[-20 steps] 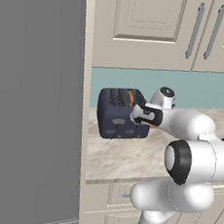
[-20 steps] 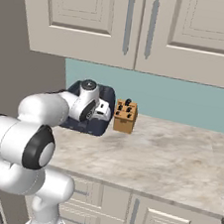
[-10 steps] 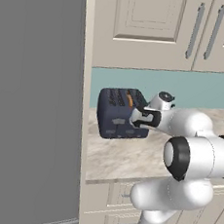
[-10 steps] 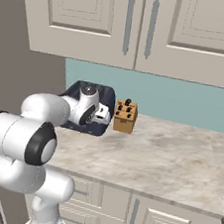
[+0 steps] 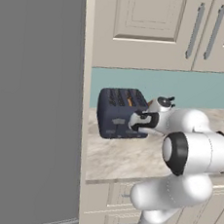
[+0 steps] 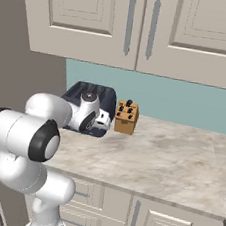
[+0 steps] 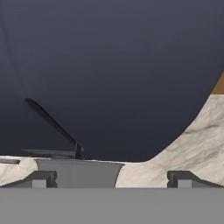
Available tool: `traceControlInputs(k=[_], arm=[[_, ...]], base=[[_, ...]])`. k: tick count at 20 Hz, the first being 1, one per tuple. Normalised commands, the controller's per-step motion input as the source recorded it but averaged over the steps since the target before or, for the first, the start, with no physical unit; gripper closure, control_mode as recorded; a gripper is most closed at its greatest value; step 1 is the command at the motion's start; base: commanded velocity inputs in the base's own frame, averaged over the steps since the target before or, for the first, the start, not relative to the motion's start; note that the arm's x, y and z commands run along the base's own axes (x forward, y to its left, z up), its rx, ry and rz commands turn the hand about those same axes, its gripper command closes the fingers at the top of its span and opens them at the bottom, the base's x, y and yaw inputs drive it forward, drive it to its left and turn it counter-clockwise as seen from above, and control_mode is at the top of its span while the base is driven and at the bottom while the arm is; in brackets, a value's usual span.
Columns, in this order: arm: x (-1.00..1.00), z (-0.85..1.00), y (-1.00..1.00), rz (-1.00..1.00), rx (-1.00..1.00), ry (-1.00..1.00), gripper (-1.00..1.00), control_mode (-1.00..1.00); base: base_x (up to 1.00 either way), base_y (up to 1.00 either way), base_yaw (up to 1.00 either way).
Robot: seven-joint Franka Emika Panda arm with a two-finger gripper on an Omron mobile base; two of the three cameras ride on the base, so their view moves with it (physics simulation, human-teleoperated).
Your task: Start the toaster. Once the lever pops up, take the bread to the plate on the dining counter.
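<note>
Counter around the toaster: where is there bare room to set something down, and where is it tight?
Free: the marbled counter from the knife block rightward, and its front strip. Crowded: the left end, where the toaster stands with the open gripper at its front.

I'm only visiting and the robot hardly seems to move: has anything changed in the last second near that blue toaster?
The gripper has eased a little lower against the toaster's front, jaws open, gripping nothing. In the hand view the dark toaster body looms close. The toaster, the bread in its slot, the knife block and the counter stayed put.
</note>
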Motion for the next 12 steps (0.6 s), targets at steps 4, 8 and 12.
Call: traceControlInputs(k=[4,8,12], arm=[[0.00,-0.12,0.00,0.00,0.00,0.00,-1.00,-1.00],[0.00,-0.08,0.00,0.00,0.00,0.00,-1.00,-1.00],[0.00,0.00,0.00,0.00,0.00,0.00,-1.00,-1.00]], base=[[0.00,0.00,0.00],[0.00,0.00,0.00],[0.00,0.00,0.00]])
